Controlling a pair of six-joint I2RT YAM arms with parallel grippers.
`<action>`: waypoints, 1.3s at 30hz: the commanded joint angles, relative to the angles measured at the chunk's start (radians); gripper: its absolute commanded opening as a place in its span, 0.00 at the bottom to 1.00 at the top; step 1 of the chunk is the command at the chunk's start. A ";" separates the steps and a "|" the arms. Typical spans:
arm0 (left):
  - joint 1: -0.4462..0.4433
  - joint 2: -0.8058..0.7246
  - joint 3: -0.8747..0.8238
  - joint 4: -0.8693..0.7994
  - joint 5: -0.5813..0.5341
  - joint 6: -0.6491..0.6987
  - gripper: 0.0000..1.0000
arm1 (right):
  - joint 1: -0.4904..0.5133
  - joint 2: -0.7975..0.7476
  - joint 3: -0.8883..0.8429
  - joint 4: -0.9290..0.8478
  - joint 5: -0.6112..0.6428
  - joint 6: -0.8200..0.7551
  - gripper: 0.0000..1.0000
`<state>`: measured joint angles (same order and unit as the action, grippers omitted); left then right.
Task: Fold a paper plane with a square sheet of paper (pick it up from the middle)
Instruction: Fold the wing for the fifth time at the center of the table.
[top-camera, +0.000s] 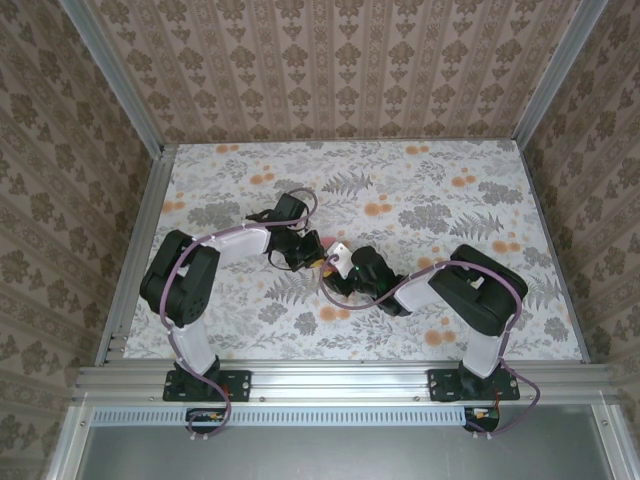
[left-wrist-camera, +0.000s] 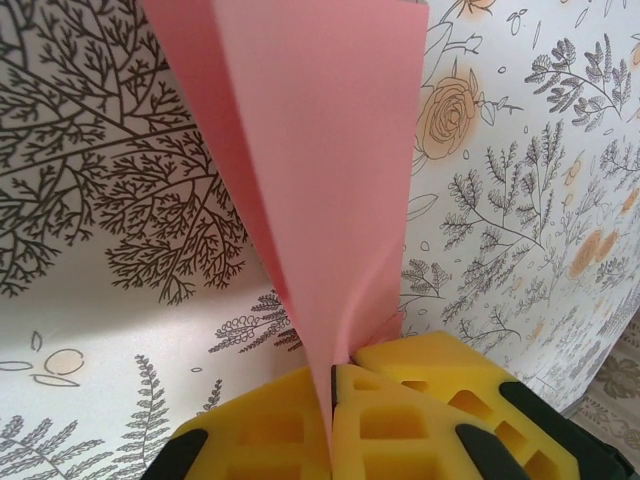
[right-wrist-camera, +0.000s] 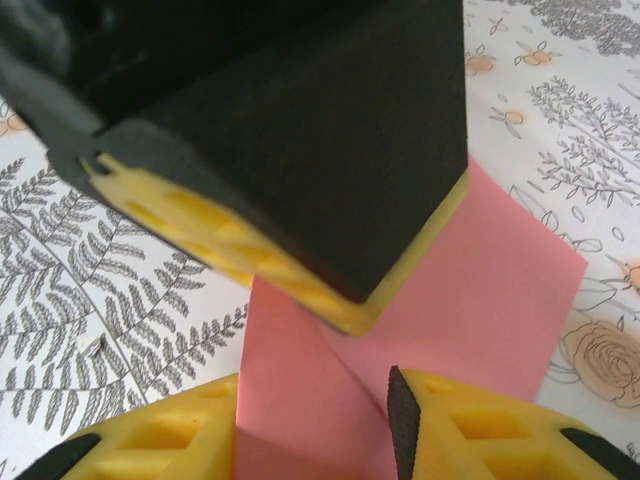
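1. Salmon-pink and creased, the sheet of paper (left-wrist-camera: 320, 150) is pinched along its fold by the left hand (left-wrist-camera: 332, 385), whose yellow pads (left-wrist-camera: 400, 420) are pressed together with only the paper between them.
2. From that grip the sheet rises in two flaps that spread apart away from the pads.
3. The right hand (right-wrist-camera: 312, 405) stands partly open: its two yellow fingers (right-wrist-camera: 480, 425) are apart, and a part of the sheet lies in the gap between them. Whether either finger presses on the paper cannot be told.
4. In the right wrist view the left hand's black finger (right-wrist-camera: 300, 150), edged with its yellow pad, covers the upper part of the sheet, and one corner of the paper sticks out beyond it over the flower print.
5. From above, the two hands meet tip to tip about the middle of the table (top-camera: 250, 170), with the pink paper a small patch between them.
6. The table carries a white cover printed with grey ferns and orange flowers.
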<state>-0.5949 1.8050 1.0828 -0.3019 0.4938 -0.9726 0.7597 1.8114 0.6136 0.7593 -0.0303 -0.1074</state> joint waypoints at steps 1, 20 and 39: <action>-0.003 -0.042 0.019 -0.024 0.005 0.001 0.07 | 0.008 0.019 0.020 -0.007 0.044 -0.023 0.38; 0.093 -0.167 -0.056 -0.033 -0.071 0.035 0.49 | -0.019 0.027 -0.021 0.070 -0.116 0.178 0.13; 0.103 -0.211 -0.183 0.206 -0.014 0.069 0.53 | -0.118 0.107 -0.039 0.233 -0.270 0.599 0.09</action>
<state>-0.4778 1.5875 0.9009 -0.1547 0.4450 -0.9367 0.6498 1.8942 0.5869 0.9470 -0.2653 0.4217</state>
